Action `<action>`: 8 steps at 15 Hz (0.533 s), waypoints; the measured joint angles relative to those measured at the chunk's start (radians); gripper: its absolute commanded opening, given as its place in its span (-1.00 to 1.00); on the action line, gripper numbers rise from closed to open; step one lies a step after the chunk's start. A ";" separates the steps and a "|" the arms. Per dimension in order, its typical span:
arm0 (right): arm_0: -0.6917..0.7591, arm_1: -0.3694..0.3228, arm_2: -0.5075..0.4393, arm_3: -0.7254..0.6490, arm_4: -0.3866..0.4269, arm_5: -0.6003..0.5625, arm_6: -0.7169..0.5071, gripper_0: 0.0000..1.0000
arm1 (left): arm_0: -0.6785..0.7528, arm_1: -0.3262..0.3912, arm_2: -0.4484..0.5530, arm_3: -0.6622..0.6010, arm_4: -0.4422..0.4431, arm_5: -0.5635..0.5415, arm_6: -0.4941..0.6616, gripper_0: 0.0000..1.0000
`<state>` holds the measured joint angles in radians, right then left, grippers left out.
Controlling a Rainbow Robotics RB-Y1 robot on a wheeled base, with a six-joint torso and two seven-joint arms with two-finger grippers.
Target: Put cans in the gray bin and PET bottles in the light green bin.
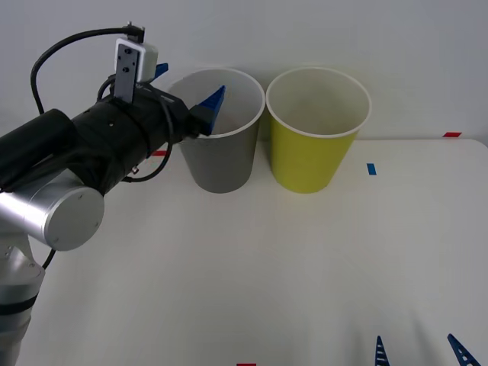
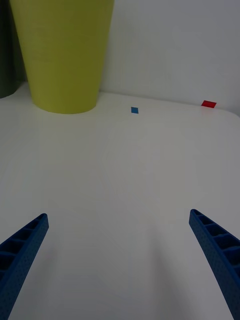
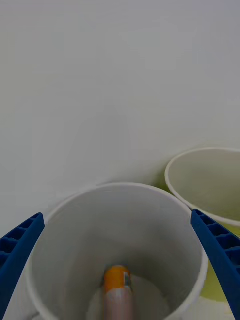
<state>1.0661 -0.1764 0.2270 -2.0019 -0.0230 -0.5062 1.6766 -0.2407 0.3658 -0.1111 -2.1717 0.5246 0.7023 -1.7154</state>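
So — one can [image 3: 117,280] inside the gray bin [image 1: 221,164], two bins total.

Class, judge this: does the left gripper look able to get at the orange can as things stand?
Probably yes: the open left gripper hangs over the gray bin, and the orange can lies deep inside with nothing above it.

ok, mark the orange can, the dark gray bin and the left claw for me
small orange drink can [image 3: 117,278]: left wrist view, orange side wall.
tall dark gray round bin [image 1: 223,162]: front view, outer wall.
left claw [image 1: 187,88]: front view, midway between its blue fingertips, above the bin's mouth.
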 measured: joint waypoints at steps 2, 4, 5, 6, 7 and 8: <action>0.000 0.000 0.000 0.000 0.000 0.000 0.000 0.96 | 0.084 0.019 0.010 -0.054 0.004 -0.004 0.000 1.00; 0.000 0.000 0.000 0.000 0.000 0.000 0.000 0.97 | 0.172 0.030 0.017 -0.110 0.005 -0.011 0.000 1.00; 0.000 0.000 0.000 0.000 0.000 0.000 0.000 0.96 | 0.219 0.032 0.022 -0.143 0.005 -0.012 -0.001 1.00; 0.000 0.000 0.000 0.000 0.000 0.000 0.000 0.96 | 0.271 0.032 0.025 -0.175 0.004 -0.012 -0.002 1.00; 0.000 0.000 0.000 0.000 0.000 0.000 0.000 0.97 | 0.317 0.033 0.028 -0.206 0.002 -0.012 -0.003 1.00; 0.000 0.000 0.000 0.000 0.000 0.000 0.000 0.96 | 0.371 0.032 0.031 -0.235 0.000 -0.012 -0.004 1.00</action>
<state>1.0661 -0.1764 0.2271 -2.0019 -0.0230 -0.5062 1.6766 0.1303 0.3974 -0.0801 -2.4067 0.5249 0.6901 -1.7191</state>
